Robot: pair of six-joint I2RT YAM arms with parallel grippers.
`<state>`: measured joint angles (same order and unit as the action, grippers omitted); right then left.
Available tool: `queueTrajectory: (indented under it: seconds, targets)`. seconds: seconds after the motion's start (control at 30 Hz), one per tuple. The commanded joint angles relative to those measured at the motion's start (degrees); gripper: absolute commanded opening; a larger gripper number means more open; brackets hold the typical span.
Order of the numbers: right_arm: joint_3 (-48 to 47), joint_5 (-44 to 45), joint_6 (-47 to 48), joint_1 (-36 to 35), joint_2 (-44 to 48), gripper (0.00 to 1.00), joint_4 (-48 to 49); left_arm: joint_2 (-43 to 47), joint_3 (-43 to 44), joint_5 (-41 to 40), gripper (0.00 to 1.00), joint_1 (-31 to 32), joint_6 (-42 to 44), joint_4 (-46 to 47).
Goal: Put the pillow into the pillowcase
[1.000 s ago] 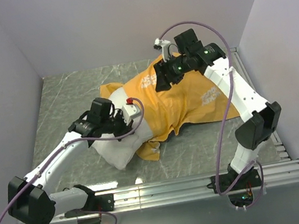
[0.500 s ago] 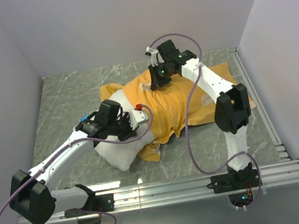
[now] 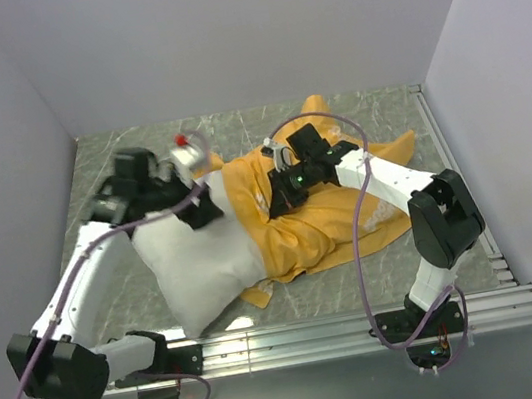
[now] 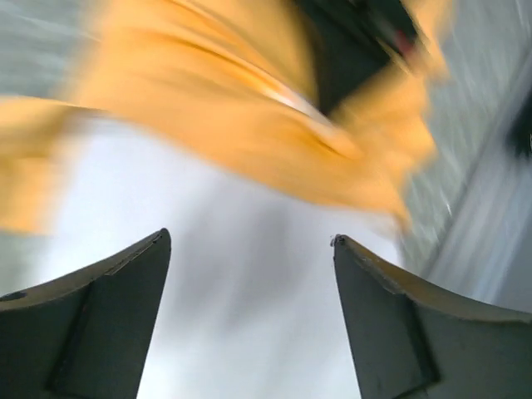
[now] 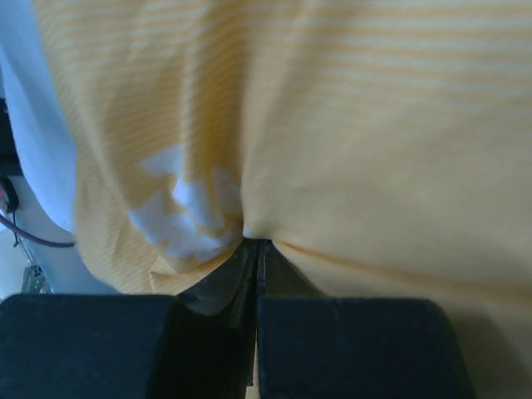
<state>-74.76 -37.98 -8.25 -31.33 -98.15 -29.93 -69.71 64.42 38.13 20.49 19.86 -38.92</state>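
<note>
The white pillow (image 3: 201,265) lies at the front left of the table, its far end under the edge of the orange-yellow pillowcase (image 3: 334,214). The pillowcase is bunched up across the middle. My left gripper (image 3: 207,211) hovers over the pillow's far end and is open; in the left wrist view its gripper (image 4: 249,241) has only blurred white pillow (image 4: 241,316) beneath it and orange pillowcase (image 4: 233,108) beyond. My right gripper (image 3: 279,203) is shut on a fold of the pillowcase (image 5: 374,125) beside its white lettering (image 5: 187,212), seen at the right gripper (image 5: 253,243).
The grey marbled tabletop (image 3: 127,151) is enclosed by pale walls at the left, back and right. An aluminium rail (image 3: 347,328) runs along the front edge by the arm bases. The right arm's elbow (image 3: 441,217) stands just to the right of the pillowcase.
My left gripper opened, let go of the pillow and swung back and left. My right gripper came down, shut on the pillowcase and dragged it toward the front left, bunching it.
</note>
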Motion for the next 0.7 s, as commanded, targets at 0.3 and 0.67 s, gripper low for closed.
queueTrajectory:
  seconds: [0.3,0.67]
  targets:
    - [5.68,2.63,10.36,-1.8,-1.44,0.0,-1.27,-28.35,23.46,18.72,0.99,-22.34,3.61,-11.61]
    - [10.51,8.97,11.24,-4.35,1.99,0.0,1.8,-41.46,24.95,33.75,0.73,-12.85,18.81,-26.81]
